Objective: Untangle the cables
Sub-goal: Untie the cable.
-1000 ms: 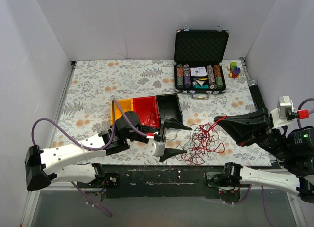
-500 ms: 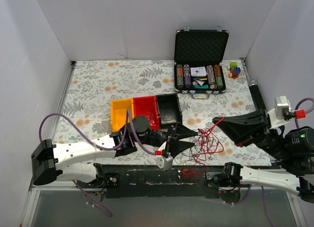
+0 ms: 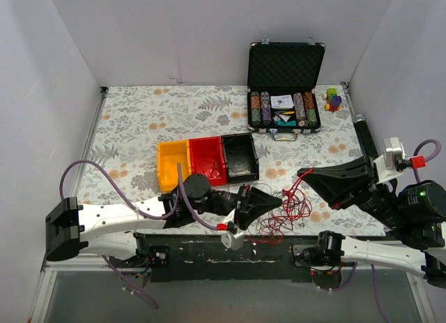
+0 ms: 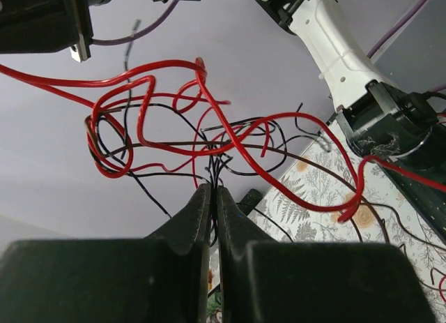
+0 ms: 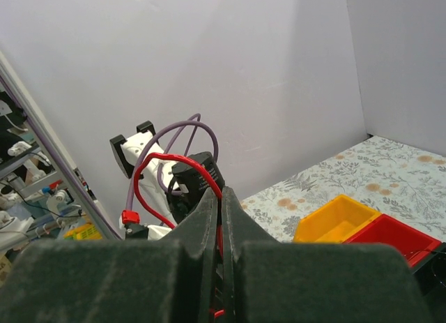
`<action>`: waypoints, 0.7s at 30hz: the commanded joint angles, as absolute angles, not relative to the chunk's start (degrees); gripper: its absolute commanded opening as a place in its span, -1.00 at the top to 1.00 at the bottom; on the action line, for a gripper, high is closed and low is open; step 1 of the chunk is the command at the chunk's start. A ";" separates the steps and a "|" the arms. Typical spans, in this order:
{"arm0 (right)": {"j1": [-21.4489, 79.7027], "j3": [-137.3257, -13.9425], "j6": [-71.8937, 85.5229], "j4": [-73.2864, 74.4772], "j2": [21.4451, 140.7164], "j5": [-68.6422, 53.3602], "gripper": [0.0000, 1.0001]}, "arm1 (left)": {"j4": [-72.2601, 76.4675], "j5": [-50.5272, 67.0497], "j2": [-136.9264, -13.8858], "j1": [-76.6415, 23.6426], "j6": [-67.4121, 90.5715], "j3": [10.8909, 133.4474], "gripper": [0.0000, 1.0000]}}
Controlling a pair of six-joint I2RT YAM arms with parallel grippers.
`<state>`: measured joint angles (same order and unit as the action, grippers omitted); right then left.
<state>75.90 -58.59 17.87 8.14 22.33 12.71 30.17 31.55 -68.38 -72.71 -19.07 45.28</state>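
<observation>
Cables [image 3: 287, 203] bunched at worktop [image 3: 139, 121] near edge, right of centre. The wrist views show the grips: left claw [image 4: 212, 190] closed on black strands, right claw [image 5: 219, 194] closed on a red strand. Bins [image 3: 208, 158] nearby, toward centre.

bins [image 3: 208, 161] just behind cables [image 3: 289, 201], case [image 3: 284, 86] far back

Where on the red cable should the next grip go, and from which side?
Probably the open red loop at the right edge of the cables in the top view. There it seems to bow clear of the other strands, so jaws could close across one strand alone. Come from above on the right side; the middle is a knot of crossings.
</observation>
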 commanded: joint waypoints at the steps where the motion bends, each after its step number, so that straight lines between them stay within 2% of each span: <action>1: 76.55 -59.15 18.02 3.43 21.88 13.97 0.97 | 31.38 30.85 -67.24 -73.74 -18.19 44.03 1.00; 9: 76.64 -61.61 16.61 4.92 20.22 18.80 0.97 | 21.02 33.48 -62.41 -73.83 -22.49 40.09 1.00; 18: 76.90 -69.07 12.93 10.01 21.62 23.81 0.97 | -11.30 35.51 -61.08 -73.83 -30.32 41.57 1.00; 21: 76.90 -72.06 10.91 12.12 22.06 26.88 0.97 | -18.09 34.72 -61.26 -73.83 -30.32 40.53 1.00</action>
